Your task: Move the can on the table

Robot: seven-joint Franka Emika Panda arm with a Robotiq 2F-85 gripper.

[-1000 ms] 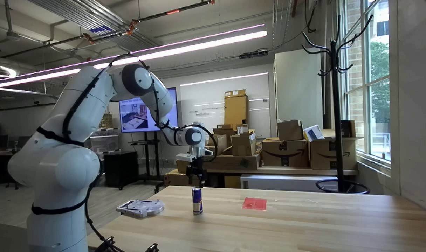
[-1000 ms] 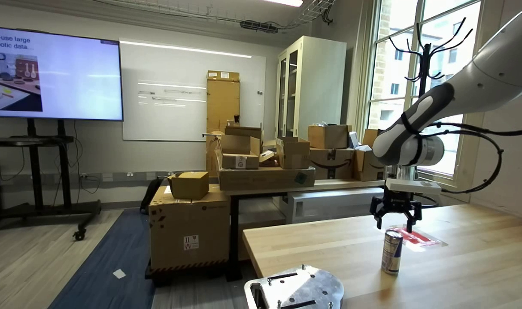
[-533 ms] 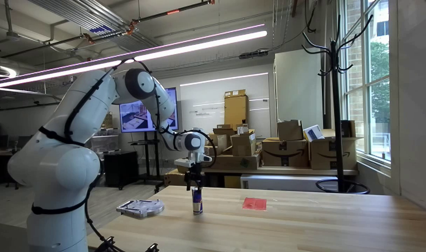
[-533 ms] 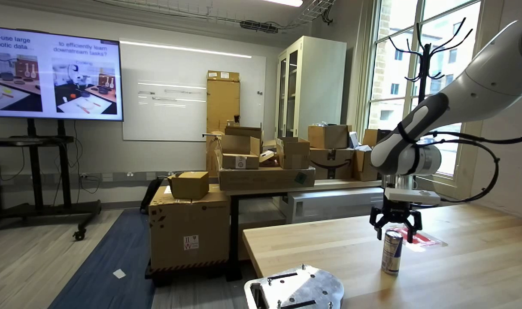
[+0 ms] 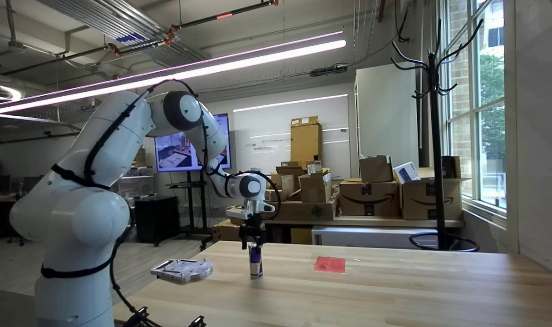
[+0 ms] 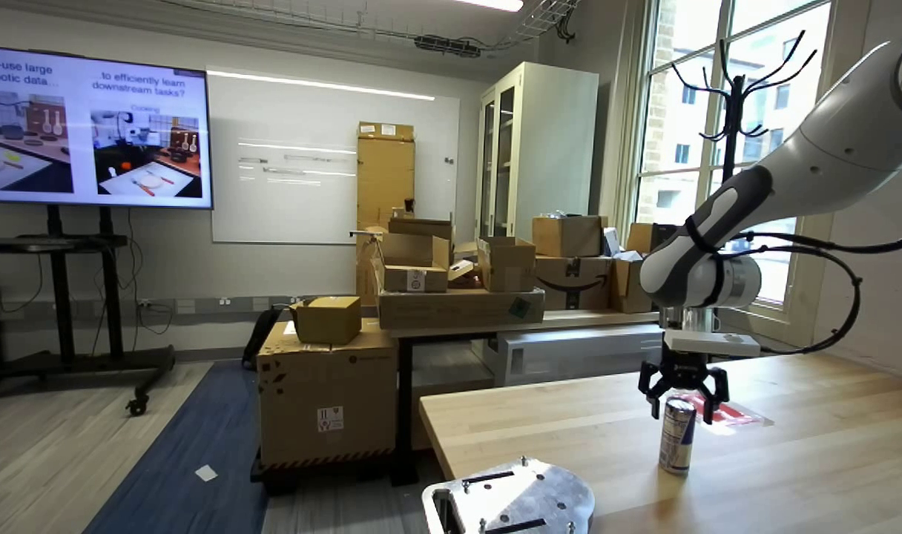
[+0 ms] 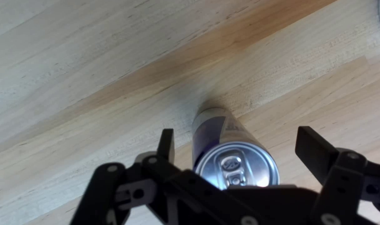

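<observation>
Your gripper [image 7: 235, 137] has its jaws apart. The can [image 7: 232, 153] stands up straight, low in the middle of the wrist view, its top between them, so you should likely go down a bit, then squeeze

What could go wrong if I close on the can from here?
The open gripper seems to reach only the top part of the can, so the grip might slip. In the wrist view, gaps show between the can and both fingers; if one touches first, it may nudge or topple the upright can. Carried low toward the metal plate near the edge of the table, the can could bump it.
</observation>
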